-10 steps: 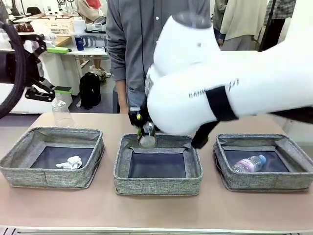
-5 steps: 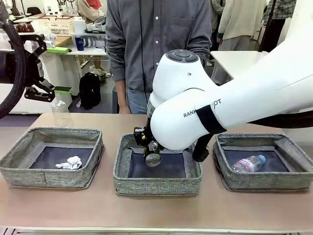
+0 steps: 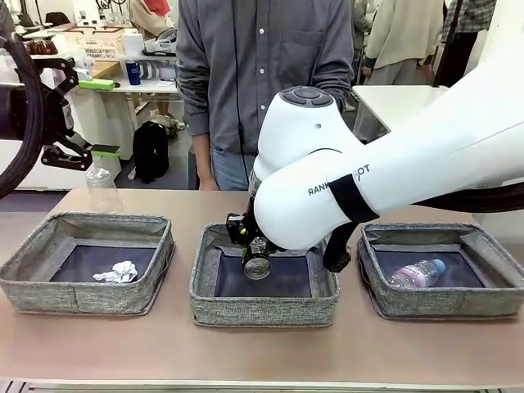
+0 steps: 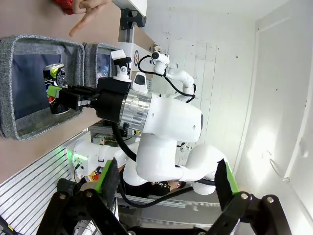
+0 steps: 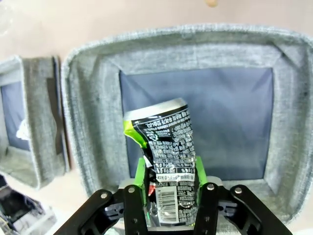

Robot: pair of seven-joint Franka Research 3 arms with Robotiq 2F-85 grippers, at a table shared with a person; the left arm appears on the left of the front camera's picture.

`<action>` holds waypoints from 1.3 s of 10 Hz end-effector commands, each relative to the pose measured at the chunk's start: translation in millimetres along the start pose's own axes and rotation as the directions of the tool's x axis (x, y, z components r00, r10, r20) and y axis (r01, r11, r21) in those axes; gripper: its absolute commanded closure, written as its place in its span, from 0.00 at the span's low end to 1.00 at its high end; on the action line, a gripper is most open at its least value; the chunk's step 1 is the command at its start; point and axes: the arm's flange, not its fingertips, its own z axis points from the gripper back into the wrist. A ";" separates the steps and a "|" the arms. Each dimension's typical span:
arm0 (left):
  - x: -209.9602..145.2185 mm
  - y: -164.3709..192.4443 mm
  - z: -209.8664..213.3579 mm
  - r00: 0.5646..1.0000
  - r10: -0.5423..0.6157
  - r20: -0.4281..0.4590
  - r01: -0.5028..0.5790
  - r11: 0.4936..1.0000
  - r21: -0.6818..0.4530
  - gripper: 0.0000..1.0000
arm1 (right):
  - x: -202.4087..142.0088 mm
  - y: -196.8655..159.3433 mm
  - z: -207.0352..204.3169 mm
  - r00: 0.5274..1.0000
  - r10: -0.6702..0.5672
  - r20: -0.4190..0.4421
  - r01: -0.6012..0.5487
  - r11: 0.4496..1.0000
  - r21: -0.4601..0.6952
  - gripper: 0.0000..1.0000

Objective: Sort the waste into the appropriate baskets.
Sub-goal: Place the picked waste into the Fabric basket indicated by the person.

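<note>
My right gripper (image 5: 170, 182) is shut on the dark black-silver crushed can (image 5: 164, 147), which it holds tilted just above the dark bottom of the middle basket (image 3: 264, 311). In the front view the can (image 3: 256, 267) hangs below the big white right arm. The left basket (image 3: 82, 296) holds crumpled white paper (image 3: 116, 272). In the right basket (image 3: 442, 304) lies the clear bottle with a blue cap (image 3: 417, 273). A clear plastic cup (image 3: 102, 190) stands behind the left basket. My left gripper (image 4: 166, 181) is open, raised off to the side. A red can (image 4: 64, 4) lies by a person's hand (image 4: 90, 7).
A person in a grey shirt (image 3: 262, 74) stands at the table's far edge behind the middle basket. The right arm's white body (image 3: 327, 188) hides much of the table's middle. Bare tabletop (image 3: 262, 352) runs along the front of the baskets.
The right arm swung down and toward me, carrying the can from the middle basket's far rim to low over its bottom. In the last half second it barely moved.
</note>
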 end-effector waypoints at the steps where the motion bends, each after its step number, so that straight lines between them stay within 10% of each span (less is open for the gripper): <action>1: -0.8 -3.4 -2.2 1.000 -0.007 0.003 0.007 1.000 -0.020 0.00 | -1.4 2.1 2.0 1.000 -0.026 -0.004 0.026 1.000 0.002 0.04; 7: -0.8 -3.4 -2.2 1.000 -0.007 0.003 0.007 1.000 -0.020 0.00 | 6.2 -4.9 20.6 0.999 -0.040 -0.005 0.040 0.999 0.026 0.00; 13: -0.8 -3.4 -2.2 1.000 -0.007 0.003 0.007 1.000 -0.020 0.00 | 12.6 -101.9 172.4 0.962 -0.074 -0.263 0.192 0.869 0.456 0.00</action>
